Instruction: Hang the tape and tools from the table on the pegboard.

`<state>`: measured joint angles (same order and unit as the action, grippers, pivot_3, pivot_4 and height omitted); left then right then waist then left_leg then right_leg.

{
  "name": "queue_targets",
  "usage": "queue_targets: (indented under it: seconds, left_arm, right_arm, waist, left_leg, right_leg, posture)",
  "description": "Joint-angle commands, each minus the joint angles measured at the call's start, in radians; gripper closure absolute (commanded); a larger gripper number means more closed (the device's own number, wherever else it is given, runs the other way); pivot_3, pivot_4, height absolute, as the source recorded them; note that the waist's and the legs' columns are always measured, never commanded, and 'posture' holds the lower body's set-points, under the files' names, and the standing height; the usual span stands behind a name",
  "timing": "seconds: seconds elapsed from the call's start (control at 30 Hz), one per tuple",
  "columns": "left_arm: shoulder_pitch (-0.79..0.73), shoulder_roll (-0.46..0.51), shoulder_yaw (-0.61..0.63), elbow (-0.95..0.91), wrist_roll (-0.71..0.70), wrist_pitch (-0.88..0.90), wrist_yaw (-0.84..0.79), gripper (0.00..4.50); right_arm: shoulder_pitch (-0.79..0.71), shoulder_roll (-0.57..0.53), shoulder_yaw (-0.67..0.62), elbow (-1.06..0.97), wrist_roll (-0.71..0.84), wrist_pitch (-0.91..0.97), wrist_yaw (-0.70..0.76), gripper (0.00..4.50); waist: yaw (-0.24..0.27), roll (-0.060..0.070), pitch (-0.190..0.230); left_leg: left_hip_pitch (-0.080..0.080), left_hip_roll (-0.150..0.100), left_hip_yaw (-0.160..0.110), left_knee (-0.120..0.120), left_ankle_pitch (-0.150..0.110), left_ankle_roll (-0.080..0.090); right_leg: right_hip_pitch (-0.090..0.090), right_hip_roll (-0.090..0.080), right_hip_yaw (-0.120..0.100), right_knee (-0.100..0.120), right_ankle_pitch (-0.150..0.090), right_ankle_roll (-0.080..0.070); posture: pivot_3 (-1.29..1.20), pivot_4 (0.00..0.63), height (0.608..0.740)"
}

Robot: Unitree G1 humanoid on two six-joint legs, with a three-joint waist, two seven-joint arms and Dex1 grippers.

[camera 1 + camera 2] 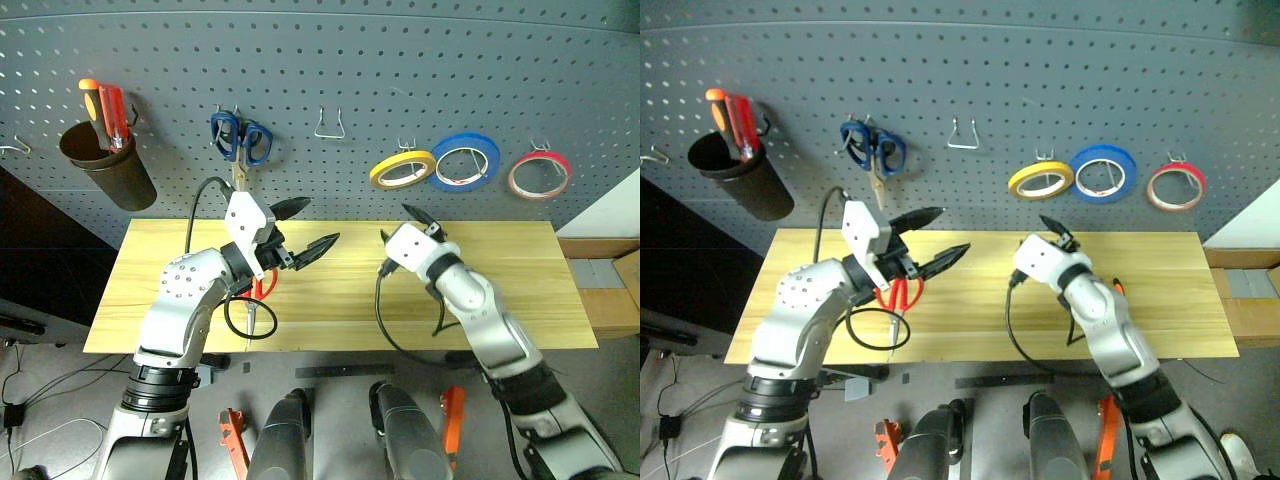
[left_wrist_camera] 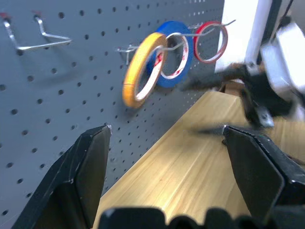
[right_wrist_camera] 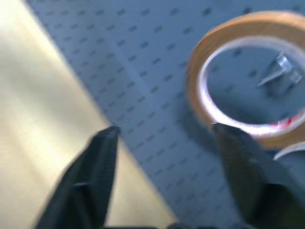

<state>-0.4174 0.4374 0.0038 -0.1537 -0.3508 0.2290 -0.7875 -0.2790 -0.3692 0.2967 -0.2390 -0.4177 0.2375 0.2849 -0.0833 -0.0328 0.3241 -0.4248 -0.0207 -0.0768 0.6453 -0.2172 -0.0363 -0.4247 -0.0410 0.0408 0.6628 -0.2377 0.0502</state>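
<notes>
Tape (image 1: 402,169), the yellow-tan ring, hangs on a metal hook on the pegboard (image 1: 330,60), just beside the blue roll (image 1: 466,161), with the red-pink roll (image 1: 539,174) farther right; this step appears complete. Red-handled scissors (image 1: 902,297) lie on the table (image 1: 520,290), partly hidden by the left arm, and remain to be hung. The blue-handled screwdriver and the pliers cannot be located with certainty. An empty wire hook (image 1: 330,125) is available between the blue-handled scissors (image 1: 240,140) and the tape.

The left gripper (image 1: 305,228) stands wide open and empty above the table. The right gripper (image 1: 420,222) stands open below the tape, holding nothing.

A dark cup (image 1: 108,165) on the pegboard holds red and orange-yellow screwdrivers. The tabletop is light wood planking.
</notes>
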Motion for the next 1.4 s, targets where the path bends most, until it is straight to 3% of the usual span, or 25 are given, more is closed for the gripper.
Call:
queue_targets:
  seconds: [0.03, 0.13, 0.23, 0.4, 0.67, 1.4]
  left_arm:
    - [0.004, 0.003, -0.001, -0.038, -0.022, 0.001, -0.012, 0.47]
    - [0.000, 0.008, -0.001, -0.028, -0.020, 0.005, -0.022, 0.47]
    - [-0.012, 0.020, -0.021, 0.001, 0.030, -0.042, -0.035, 0.47]
    - [-0.026, 0.012, -0.030, 0.028, 0.047, -0.073, -0.037, 0.47]
    - [-0.014, 0.012, -0.035, 0.023, 0.048, -0.067, -0.025, 0.47]
    - [-0.001, 0.007, -0.026, 0.032, 0.047, -0.078, -0.014, 0.47]
  right_arm:
    - [0.152, 0.078, -0.068, -0.173, 0.048, 0.218, 0.013, 0.03]
    - [0.203, 0.155, -0.149, -0.213, 0.096, 0.429, 0.024, 0.03]
    - [0.142, 0.260, -0.270, -0.203, 0.128, 0.695, -0.020, 0.03]
    - [0.016, 0.280, -0.381, -0.056, 0.180, 0.815, -0.058, 0.03]
    - [-0.103, 0.208, -0.450, 0.238, 0.229, 0.752, -0.125, 0.03]
    - [-0.309, 0.082, -0.551, 0.754, 0.410, 0.679, -0.165, 0.03]
  waist:
    - [0.000, 0.000, 0.000]
    - [-0.005, 0.000, 0.000]
    - [-0.006, 0.000, 0.000]
    - [-0.006, 0.000, -0.001]
    - [-0.004, 0.000, -0.001]
    - [-0.005, -0.006, -0.012]
  left_leg:
    - [0.000, 0.000, -0.001, 0.000, 0.000, 0.000]
    - [0.000, 0.000, -0.001, 0.001, 0.000, 0.000]
    - [0.005, 0.001, 0.000, 0.001, 0.002, 0.001]
    - [0.007, 0.001, 0.001, 0.001, 0.003, 0.000]
    - [0.003, 0.000, 0.003, -0.001, 0.002, 0.000]
    - [0.006, 0.000, 0.005, 0.000, 0.002, 0.000]
  right_leg:
    - [0.000, 0.000, 0.000, 0.000, 0.000, 0.000]
    - [0.000, 0.000, 0.002, 0.001, 0.000, 0.000]
    - [0.003, 0.001, 0.003, 0.001, 0.000, 0.000]
    - [0.003, 0.002, 0.003, 0.001, 0.001, -0.002]
    - [0.001, 0.001, 0.002, 0.001, 0.001, -0.002]
    - [0.004, 0.001, 0.002, 0.001, 0.002, -0.002]
  posture:
    - [-0.15, 0.279, 0.740]
    - [-0.15, 0.279, 0.740]
    - [-0.16, 0.277, 0.740]
    - [-0.15, 0.274, 0.740]
    - [-0.12, 0.270, 0.740]
    - [-0.13, 0.263, 0.740]
